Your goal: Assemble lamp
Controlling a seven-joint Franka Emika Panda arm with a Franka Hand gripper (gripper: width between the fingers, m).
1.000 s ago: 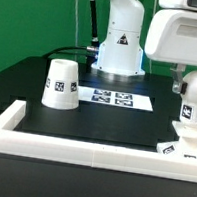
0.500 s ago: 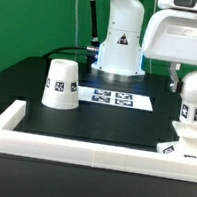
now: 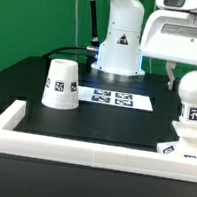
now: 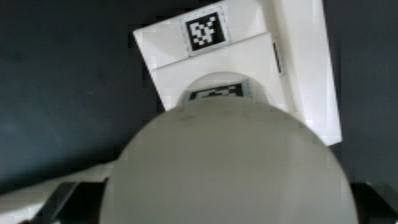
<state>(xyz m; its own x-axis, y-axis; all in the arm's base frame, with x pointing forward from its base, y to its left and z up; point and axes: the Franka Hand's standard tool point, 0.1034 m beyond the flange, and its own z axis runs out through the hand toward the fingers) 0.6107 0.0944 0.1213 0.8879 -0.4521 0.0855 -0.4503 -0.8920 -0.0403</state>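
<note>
i have the bulb pinched in the gripper, at the exterior view's right above the base — next it needs seating squarely; shade waits far left

We counted one shade, one bulb, one base, one marker board carrying several tags, one long white border, and one gripper.

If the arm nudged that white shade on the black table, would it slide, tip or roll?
The shade stands on its wide end, so it would probably slide rather than tip. It looks hollow and light. Knocked over, its tapered side would likely roll in a curve.
</note>
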